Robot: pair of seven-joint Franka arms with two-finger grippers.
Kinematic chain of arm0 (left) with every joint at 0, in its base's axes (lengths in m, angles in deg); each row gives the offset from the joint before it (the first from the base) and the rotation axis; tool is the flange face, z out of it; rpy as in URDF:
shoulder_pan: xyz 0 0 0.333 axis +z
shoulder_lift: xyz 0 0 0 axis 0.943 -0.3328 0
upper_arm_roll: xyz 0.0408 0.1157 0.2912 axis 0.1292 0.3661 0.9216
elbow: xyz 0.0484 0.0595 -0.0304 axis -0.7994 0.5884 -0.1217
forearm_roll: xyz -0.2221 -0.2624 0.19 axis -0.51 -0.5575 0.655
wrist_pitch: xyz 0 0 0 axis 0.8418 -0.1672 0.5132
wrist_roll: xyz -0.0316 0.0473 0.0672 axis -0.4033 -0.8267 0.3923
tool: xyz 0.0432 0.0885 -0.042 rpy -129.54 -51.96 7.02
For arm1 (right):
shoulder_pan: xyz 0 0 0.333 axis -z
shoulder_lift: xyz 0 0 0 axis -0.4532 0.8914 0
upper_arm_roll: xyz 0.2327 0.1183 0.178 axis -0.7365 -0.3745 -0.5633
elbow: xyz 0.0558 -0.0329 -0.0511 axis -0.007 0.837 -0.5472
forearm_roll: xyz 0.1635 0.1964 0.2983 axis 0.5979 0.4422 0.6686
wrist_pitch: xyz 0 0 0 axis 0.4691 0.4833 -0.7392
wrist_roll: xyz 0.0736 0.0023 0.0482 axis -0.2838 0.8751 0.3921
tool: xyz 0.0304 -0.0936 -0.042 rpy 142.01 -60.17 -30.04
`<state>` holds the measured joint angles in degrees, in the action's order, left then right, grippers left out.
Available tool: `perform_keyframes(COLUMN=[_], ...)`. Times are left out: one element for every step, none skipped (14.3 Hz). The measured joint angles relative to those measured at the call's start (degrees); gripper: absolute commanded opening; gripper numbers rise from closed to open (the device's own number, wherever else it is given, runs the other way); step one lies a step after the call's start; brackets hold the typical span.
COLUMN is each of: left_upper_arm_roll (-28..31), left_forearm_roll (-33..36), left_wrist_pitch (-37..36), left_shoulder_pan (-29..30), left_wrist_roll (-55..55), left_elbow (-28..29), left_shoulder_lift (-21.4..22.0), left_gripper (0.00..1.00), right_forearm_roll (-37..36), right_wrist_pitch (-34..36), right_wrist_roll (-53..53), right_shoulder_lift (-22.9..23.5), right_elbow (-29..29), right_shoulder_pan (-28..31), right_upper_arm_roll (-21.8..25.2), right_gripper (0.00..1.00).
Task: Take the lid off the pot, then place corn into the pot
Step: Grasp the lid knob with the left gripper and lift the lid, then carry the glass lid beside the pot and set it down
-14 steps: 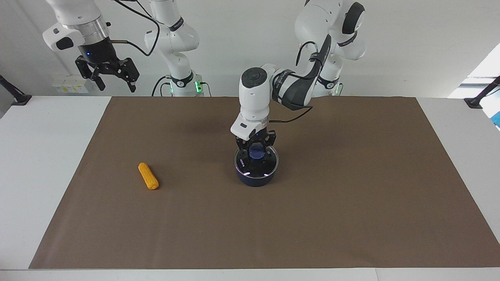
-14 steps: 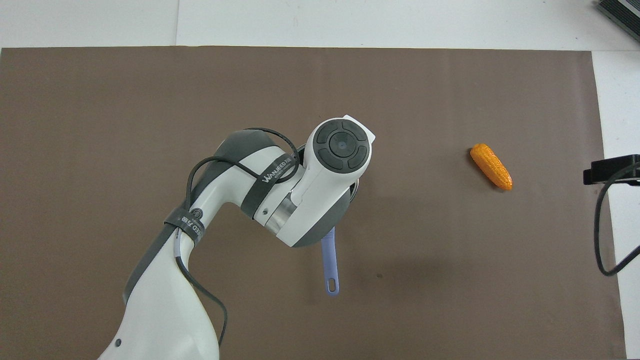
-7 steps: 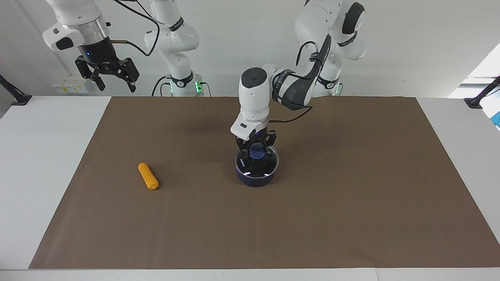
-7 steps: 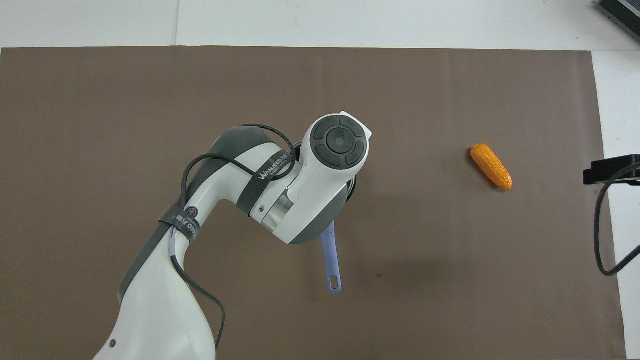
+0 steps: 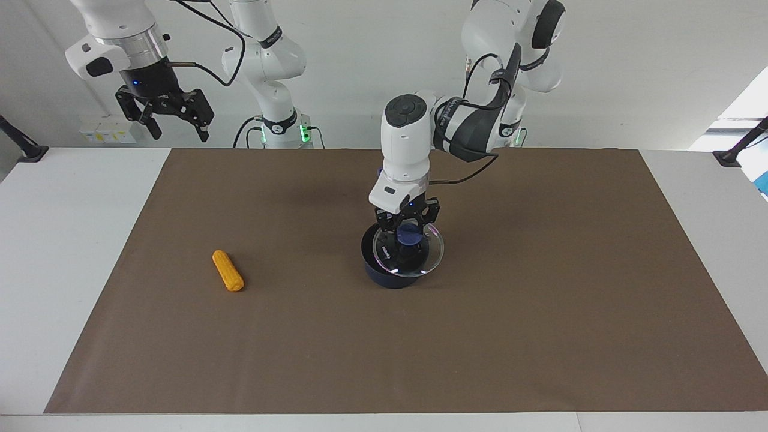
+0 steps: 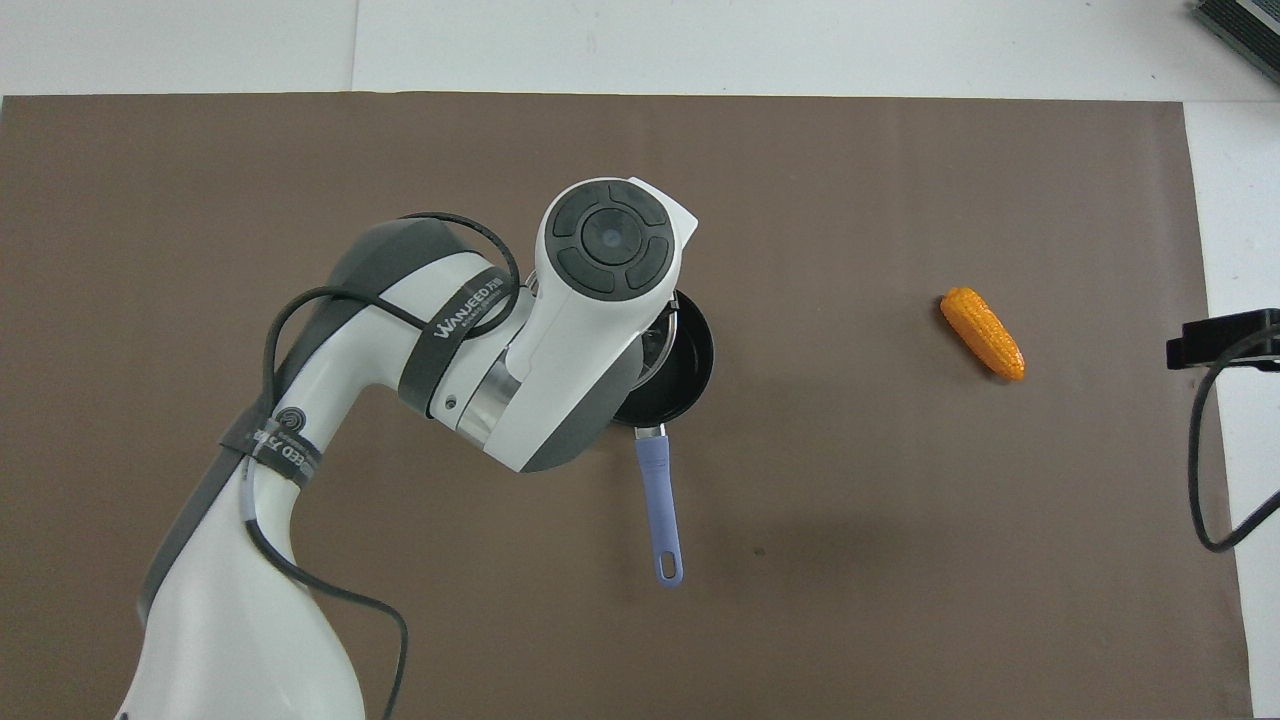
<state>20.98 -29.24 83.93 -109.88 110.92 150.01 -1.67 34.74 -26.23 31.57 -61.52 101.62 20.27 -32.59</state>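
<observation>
The dark blue pot [image 5: 387, 281] stands mid-mat, its black inside [image 6: 688, 362] partly uncovered and its light-blue handle [image 6: 660, 500] pointing toward the robots. My left gripper [image 5: 410, 234] is shut on the blue knob of the glass lid [image 5: 429, 258]. The lid hangs just above the pot, offset toward the left arm's end. In the overhead view the left wrist hides the gripper and most of the lid [image 6: 668, 335]. The corn [image 5: 228, 270] [image 6: 982, 332] lies on the mat toward the right arm's end. My right gripper [image 5: 179, 129] waits open, high over the right arm's end of the table.
A brown mat [image 5: 540, 300] covers most of the white table. A black cable [image 6: 1205, 470] loops over the table's edge at the right arm's end. Black clamps [image 5: 24, 147] sit at both ends of the table.
My left gripper has lifted the lid off the pot and carried it a little toward the left arm's end, uncovering part of the pot. The right arm and the corn have stayed put.
</observation>
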Motion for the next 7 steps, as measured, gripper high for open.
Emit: perform_keyframes(left_upper_arm_roll=[0.0,0.0,0.0,0.1,0.1,0.2,0.2], left_forearm_roll=[0.0,0.0,0.0,0.1,0.1,0.1,0.1], left_wrist_pitch=[-1.0,-1.8,-2.7,-3.4,-3.9,-4.0,-4.0], left_shoulder_pan=[0.7,1.8,3.2,4.8,6.7,8.8,10.8], left_wrist_roll=[-0.6,-1.9,-4.0,-6.5,-9.4,-11.6,-13.4], left_elbow=[0.0,0.1,0.4,0.8,1.3,1.9,2.4], left_shoulder_lift=[0.6,0.9,1.1,1.1,1.1,1.1,1.1], left_gripper=[0.00,0.00,0.00,0.00,0.00,0.00,0.00], right_forearm_roll=[0.0,0.0,0.0,0.0,0.0,0.0,0.0], right_wrist_pitch=[0.0,0.0,0.0,0.0,0.0,0.0,0.0], right_wrist_roll=[0.0,0.0,0.0,0.0,0.0,0.0,0.0], right_shoulder_lift=[0.0,0.0,0.0,0.0,0.0,0.0,0.0], right_elbow=[0.0,0.0,0.0,0.0,0.0,0.0,0.0], right_shoulder_pan=[0.0,0.0,0.0,0.0,0.0,0.0,0.0], right_upper_arm_roll=[0.0,0.0,0.0,0.0,0.0,0.0,0.0], right_gripper=[1.00,1.00,1.00,1.00,1.00,1.00,1.00])
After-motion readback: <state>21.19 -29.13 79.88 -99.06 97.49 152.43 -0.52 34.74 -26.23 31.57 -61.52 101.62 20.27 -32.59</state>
